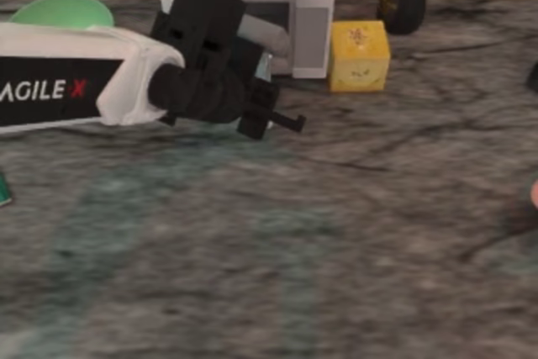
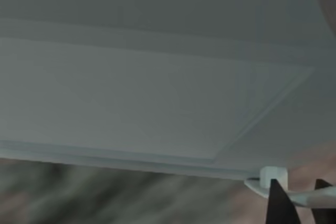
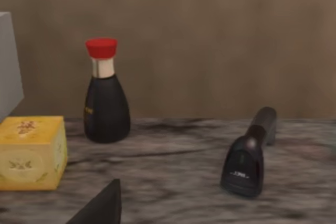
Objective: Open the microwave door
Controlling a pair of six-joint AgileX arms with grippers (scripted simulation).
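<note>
Microwave (image 1: pixel 286 6) at the table's (image 1: pixel 336 250) far edge, left of centre. Left gripper (image 1: pixel 267 111) at its front, against the microwave door (image 2: pixel 147 98); finger state cannot tell. Yellow cube (image 1: pixel 360 55) just beside the microwave. Right arm parked off the right edge.

Readable text: only one clear mark.
"AGILE X" in white w/ a red X stands on the black panel of my left arm (image 1: pixel 50 90), top view. Yellow cube (image 3: pixel 31 153) has dark marks on top and a pale round emblem on front, illegible. Handheld scanner (image 3: pixel 245 163) shows tiny white label, can't read it. Sauce bottle (image 3: pixel 106 98) label too small.
</note>
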